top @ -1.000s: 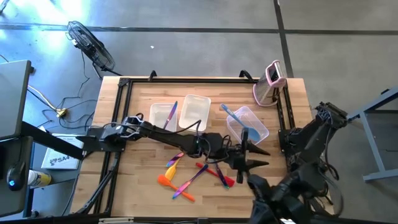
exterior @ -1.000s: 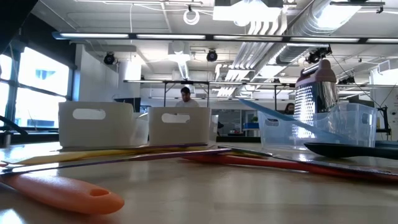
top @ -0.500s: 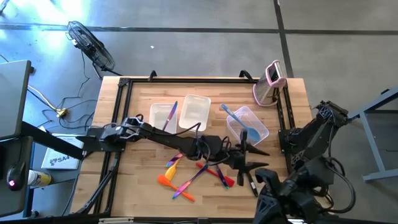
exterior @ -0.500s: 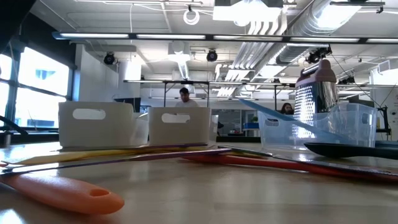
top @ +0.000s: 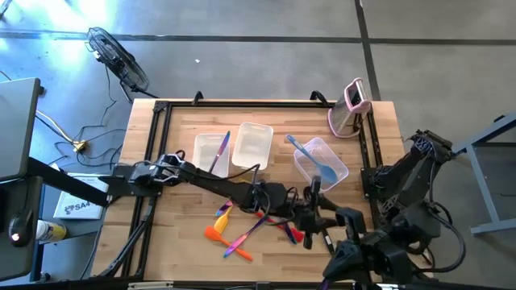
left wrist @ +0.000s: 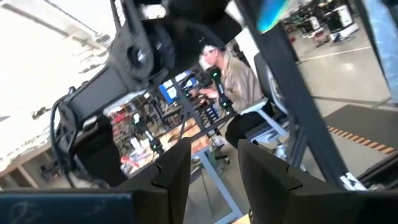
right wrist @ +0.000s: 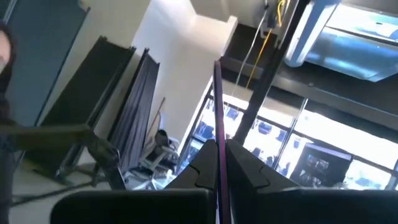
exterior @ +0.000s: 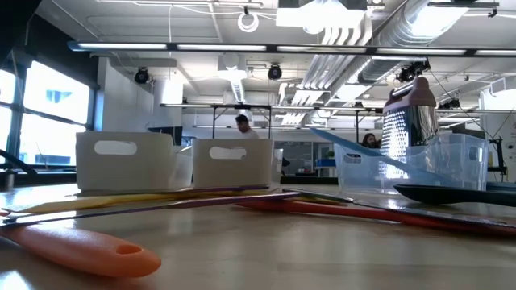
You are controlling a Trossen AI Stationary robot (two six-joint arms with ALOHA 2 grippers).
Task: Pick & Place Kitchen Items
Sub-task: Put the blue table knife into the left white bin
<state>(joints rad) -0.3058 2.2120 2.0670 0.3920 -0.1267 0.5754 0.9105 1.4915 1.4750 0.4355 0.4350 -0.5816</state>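
Several slim utensils lie flat on the table's near middle: orange point(top: 214, 234), yellow point(top: 224, 211), red point(top: 284, 227) and a purple-handled one point(top: 248, 231). A light blue spatula point(top: 313, 159) leans in a clear tub point(top: 334, 171), and a purple one point(top: 223, 147) in another tub. My left gripper point(top: 313, 217) is to the right of the red utensil's right end, open and empty point(left wrist: 214, 180). My right gripper point(top: 348, 217) is on its near side, shut on a thin purple handle point(right wrist: 217, 112). Neither gripper shows in the low view. My right gripper pinches the thin purple handle point(right wrist: 218, 155) between its two fingers. The handle runs along the fingers and sticks out past their tips. Which end of the utensil this is, and how the rest hangs, does not show.
A third tub point(top: 251, 143) stands at the far middle. The upright pink-and-white grater point(top: 351, 105) is at the far right corner. In the low view an orange handle point(exterior: 81, 246) and a black spoon point(exterior: 459, 193) lie on the wood. People work in the room beyond.
My right arm has come from the near right edge toward the table's middle, until its gripper is on the near side of my left gripper. My left gripper has gone a little toward the near edge and has turned. The utensils on the table have stayed put.
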